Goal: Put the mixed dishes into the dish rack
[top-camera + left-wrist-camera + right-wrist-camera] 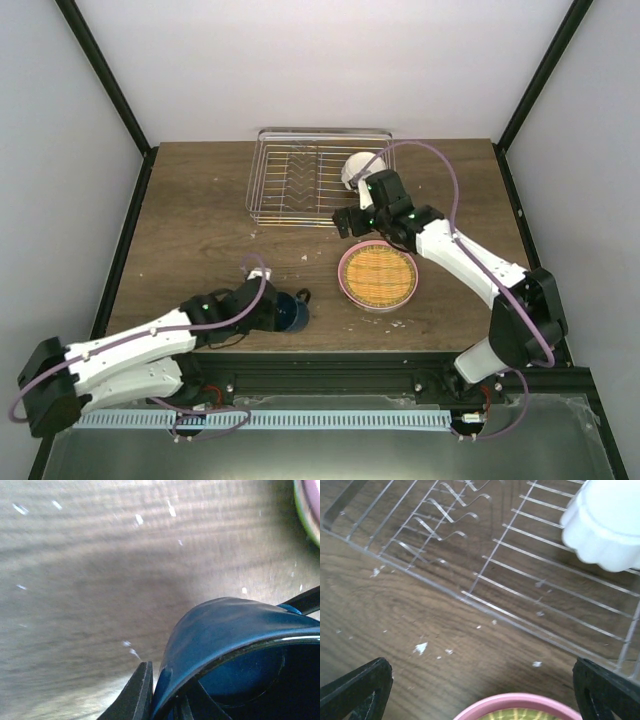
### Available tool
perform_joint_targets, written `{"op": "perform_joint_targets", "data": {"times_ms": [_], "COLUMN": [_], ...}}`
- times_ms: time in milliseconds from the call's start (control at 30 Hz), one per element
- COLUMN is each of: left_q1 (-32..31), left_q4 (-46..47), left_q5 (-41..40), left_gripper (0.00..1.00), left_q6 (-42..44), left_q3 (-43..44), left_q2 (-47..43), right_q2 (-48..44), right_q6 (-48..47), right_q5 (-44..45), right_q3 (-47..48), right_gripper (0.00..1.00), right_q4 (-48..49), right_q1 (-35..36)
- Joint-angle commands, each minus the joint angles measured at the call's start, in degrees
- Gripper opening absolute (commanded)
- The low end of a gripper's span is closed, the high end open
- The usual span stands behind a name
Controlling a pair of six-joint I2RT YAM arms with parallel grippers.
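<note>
The left gripper (pixel 276 312) is clenched on the wall of the dark blue mug (pixel 295 314), which sits near the table's front edge. Just to its right is a stack with the yellow-lime plate (pixel 380 273) over the pink plate (pixel 343 272). The right gripper (pixel 348 222), jaws spread wide, hovers between that stack and the dish rack (pixel 290 185). The white bowl (pixel 357 167) sits in the rack's right side. White flecks (pixel 421 647) dot the table (pixel 200 230).

White scalloped bowl (pixel 605 525) in wire rack (pixel 510 617); pink plate (pixel 515 700) by wide-open pincer (pixel 480 690).
</note>
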Motion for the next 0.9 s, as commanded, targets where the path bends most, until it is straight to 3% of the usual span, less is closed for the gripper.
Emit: {"op": "perform_joint_targets", "data": {"times_ms": [0,167,300,567,867], "left_q1": [-0.16,-0.16,-0.31,-5.73,-13.36], "left_q4": [-2.83,-3.02,-0.51,10.58,18.7], "left_q5": [-14.77,-25.4,-32.48,-49.25,-59.98], "left_gripper": [0.0,0.0,0.0,0.0,0.0], "left_q6": [-1.48,0.03,1.86,8.59,15.48], "left_q3": [1.72,0.94,0.07,-0.43,1.37], "left_q2": [-8.55,-15.12,-14.92,-5.37,4.98], "right_q2": [-2.83,-3.32,-3.8,-4.85,-0.52], "right_q6": [3.74,6.07,6.83,8.76,12.4], "right_q5": [-9.98,-18.84,-25.76,-40.88,-53.42], "right_q3": [-2.03,-4.38,-5.53,-9.24,-10.18], "right_gripper": [0.99,0.99,0.98,0.97,0.91], "right_q4": [4.4,6.63,7.49,8.89,13.14], "right_q1": [-0.81,-1.7,-2.08,-3.75,-4.83]}}
